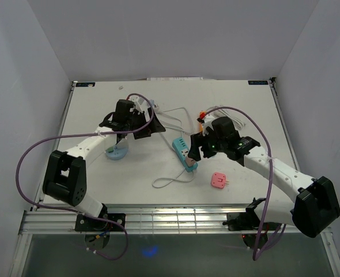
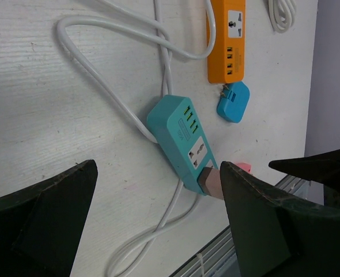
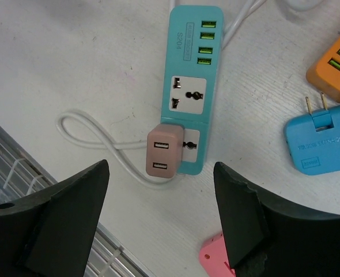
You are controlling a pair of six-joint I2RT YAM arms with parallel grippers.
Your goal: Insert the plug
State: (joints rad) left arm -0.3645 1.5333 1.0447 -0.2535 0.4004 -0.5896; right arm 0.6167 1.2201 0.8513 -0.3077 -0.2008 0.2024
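You'll find the plug (image 3: 163, 156) mid-frame in the right wrist view, over the lowest socket of the power strip (image 3: 190, 57) and overhanging its left edge. Its ports face up, and the strip runs top to bottom. Your right gripper (image 3: 160, 187) points down over it, fingers apart and touching nothing. The left gripper (image 2: 158, 179) is wide apart too.

Power strips: two. The teal strip (image 3: 193, 69) lies mid-table and the orange strip (image 2: 227, 34) lies farther back.
Plug adapters: three. The tan adapter (image 3: 163, 153) sits on the teal strip's near end, the blue adapter (image 3: 325, 141) is just beside the orange strip, and the pink adapter (image 1: 218, 180) is nearest.
Teal strip: four green USB ports, two sockets.
Tan adapter: two USB ports.
One pale blue object (image 1: 117, 153) on the left, kind unclear.
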